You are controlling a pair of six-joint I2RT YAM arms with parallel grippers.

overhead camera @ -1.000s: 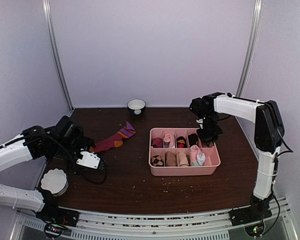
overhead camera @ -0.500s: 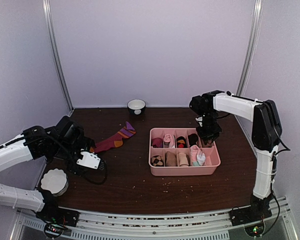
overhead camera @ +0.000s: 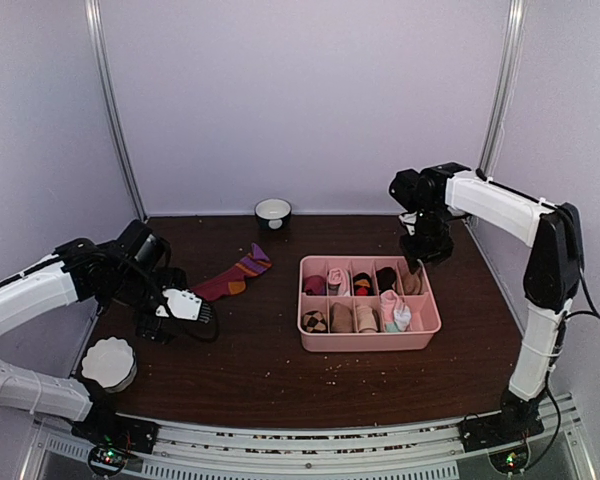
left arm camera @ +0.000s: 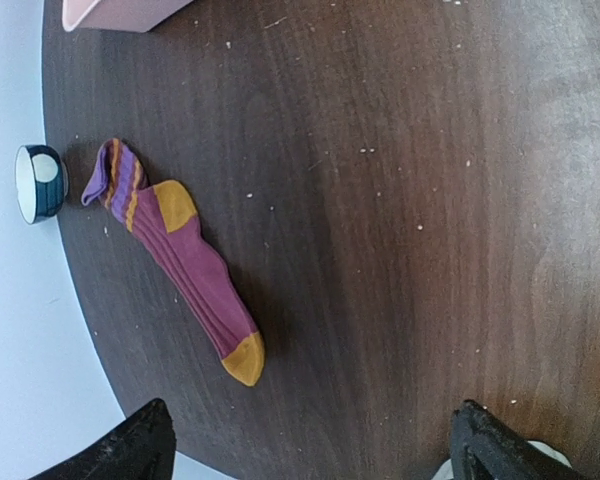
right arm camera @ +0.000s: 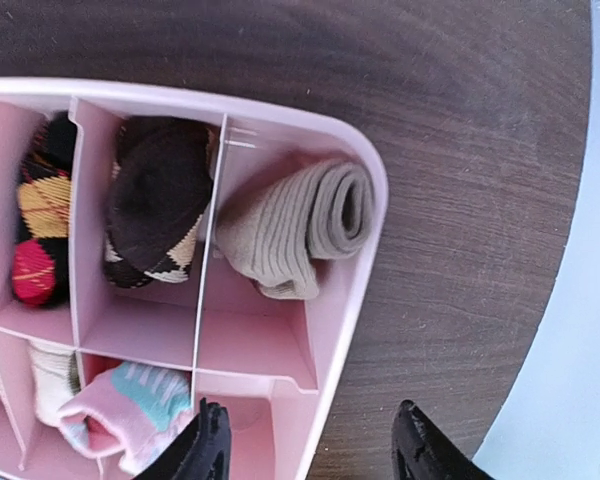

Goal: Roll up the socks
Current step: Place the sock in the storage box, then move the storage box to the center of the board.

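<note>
The tan sock is done. It sits rolled up in the corner box of the pink tray, just past the tips of the right fingers. Those fingers hang above the tray, spread apart, with nothing between them. I think this arm has let go and its part is over.

The red sock is not rolled yet. It lies flat and long on the worktop, out in front of the left fingers and a bit to one side of the gap between them. The left fingers are spread wide and hold nothing.

So the red sock is the job now. The left fingers need to go forward and down to one end of it. The orange toe is the end nearer to them. The sock is soft and thin, so the pinch must be low, right on the wood.

A small bowl stands past the striped cuff, close to it but not touching. A white frilly thing, maybe a paper dish, sits beside the left arm. Crumbs dot the worktop. Nothing lies between the left fingers and the red sock.
</note>
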